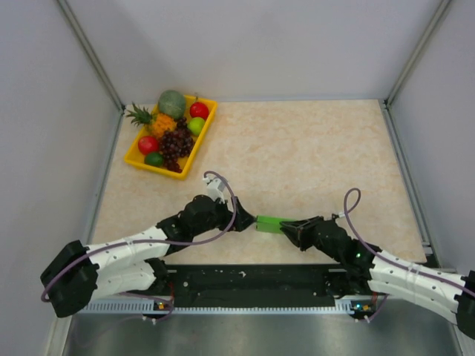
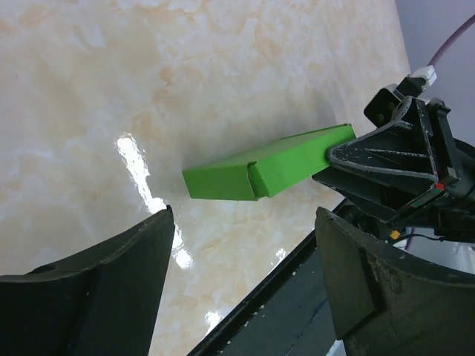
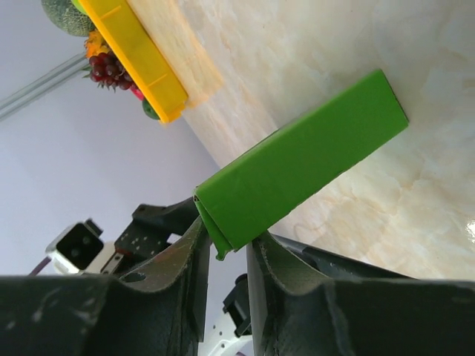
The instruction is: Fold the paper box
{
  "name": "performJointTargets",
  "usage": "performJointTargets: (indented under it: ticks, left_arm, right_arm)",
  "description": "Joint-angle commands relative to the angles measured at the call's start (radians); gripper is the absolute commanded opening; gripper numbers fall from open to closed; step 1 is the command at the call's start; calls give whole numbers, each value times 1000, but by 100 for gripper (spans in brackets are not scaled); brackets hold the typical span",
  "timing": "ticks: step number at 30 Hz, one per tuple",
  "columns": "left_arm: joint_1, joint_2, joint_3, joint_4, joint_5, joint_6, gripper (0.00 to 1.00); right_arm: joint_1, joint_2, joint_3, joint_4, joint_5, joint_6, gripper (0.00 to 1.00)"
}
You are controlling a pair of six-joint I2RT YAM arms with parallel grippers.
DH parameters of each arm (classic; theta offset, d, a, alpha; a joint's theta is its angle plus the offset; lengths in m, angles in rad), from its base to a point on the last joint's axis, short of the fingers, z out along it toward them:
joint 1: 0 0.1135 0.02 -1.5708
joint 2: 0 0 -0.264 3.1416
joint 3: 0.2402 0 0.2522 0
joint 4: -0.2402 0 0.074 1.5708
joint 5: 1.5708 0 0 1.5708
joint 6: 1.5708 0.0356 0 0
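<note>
— Between the two claw tips, seen from above, the paper box [image 1: 269, 223] spans the gap over the near part of the table [image 1: 319, 156]. The right claw [image 1: 288, 226] has one end, and the left claw [image 1: 251, 220] sits just beside the other. The fruit tray [image 1: 210, 119] is well apart, far beyond the left claw.

— Does the left one hold anything?

— No. Its own camera shows both fingers spread wide with nothing between them. The box lies ahead of the tips, untouched, and its far end is pinched in the right claw. Nearest the left claw I see a folded seam and a closed end.

— And from the right wrist?

— The right claw is clenched on the box. The end sits squeezed between its fingers, with loose card layers showing at that edge. The rest slants away from the tips, above the table. Whether the far corner rests on the table, I cannot tell.

— How will it handle?

— I judge it very light, made of thin card, hollow and smooth. A hard pinch on a broad face would dent it. Held by one end only, it may pivot or slip.

— So where should the left claw take hold?

— Probably across the two broad faces close to the free end, near the folded edges, where the card looks stiffest. It should use just enough squeeze to hold.
</note>
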Motion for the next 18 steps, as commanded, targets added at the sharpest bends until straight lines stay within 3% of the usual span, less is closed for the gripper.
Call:
performJointTargets:
  ticks: [1, 8, 12, 18]
  left_arm:
    - [66, 49, -49, 197, 183, -120, 81]
    - [90, 207, -19, 312, 273, -159, 79]
    - [110, 267, -61, 413, 280, -208, 70]
    - [147, 311, -82, 532, 325, -200, 74]
  right_arm:
    - [3, -21, -136, -153, 66, 157, 0]
    - [3, -3, -136, -151, 69, 163, 0]
    - [3, 7, -124, -148, 77, 157, 0]
    - [3, 16, -124, -141, 65, 157, 0]
